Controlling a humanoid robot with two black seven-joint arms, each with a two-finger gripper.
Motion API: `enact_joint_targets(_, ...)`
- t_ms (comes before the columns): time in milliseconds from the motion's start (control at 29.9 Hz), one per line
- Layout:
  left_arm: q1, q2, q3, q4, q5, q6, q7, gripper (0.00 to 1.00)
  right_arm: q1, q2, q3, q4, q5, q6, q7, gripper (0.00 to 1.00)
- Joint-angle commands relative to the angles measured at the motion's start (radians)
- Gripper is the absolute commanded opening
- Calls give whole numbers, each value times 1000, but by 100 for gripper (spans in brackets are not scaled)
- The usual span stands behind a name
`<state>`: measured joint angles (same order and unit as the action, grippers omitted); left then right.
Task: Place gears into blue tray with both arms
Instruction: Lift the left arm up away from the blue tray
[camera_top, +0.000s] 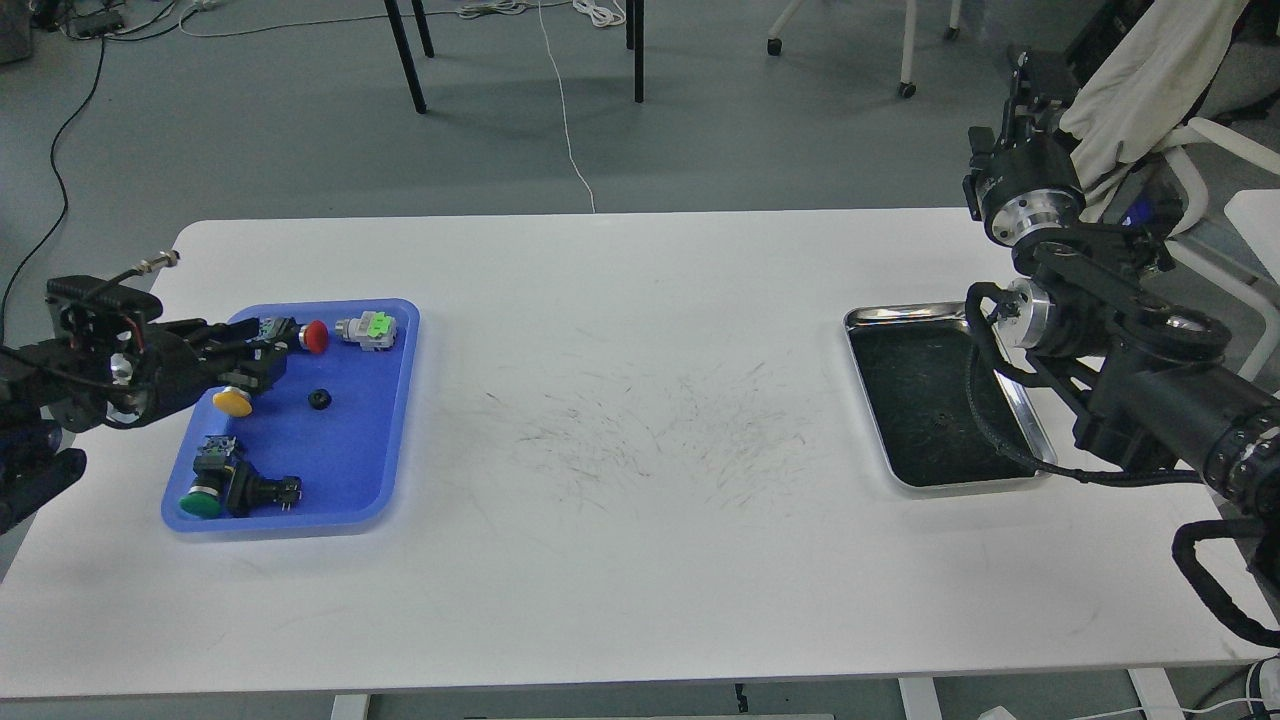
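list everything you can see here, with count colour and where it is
blue tray: 1, bright blue, left part of the table
gear: 1, black, middle of the blue tray
push-button switches: 4, caps red, light green, yellow, dark green, in the blue tray
silver tray: 1, shiny rim, dark bottom, right part of the table
table: 1, white, scuffed at centre
left gripper: black, over the blue tray's left edge
right gripper: black, raised at the table's back right
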<state>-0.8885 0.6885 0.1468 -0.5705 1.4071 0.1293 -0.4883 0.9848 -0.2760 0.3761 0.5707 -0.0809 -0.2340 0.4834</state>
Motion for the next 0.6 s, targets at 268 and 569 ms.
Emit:
enact_joint_targets(268,-194,94,-121,-48,-565,-283,0,51,0,5,0,1,0,-4,0,95)
enact_joint_targets(569,-257,82,-220,-68,-830,-330,0,51,5,5,-5,14,0,-4,0,95)
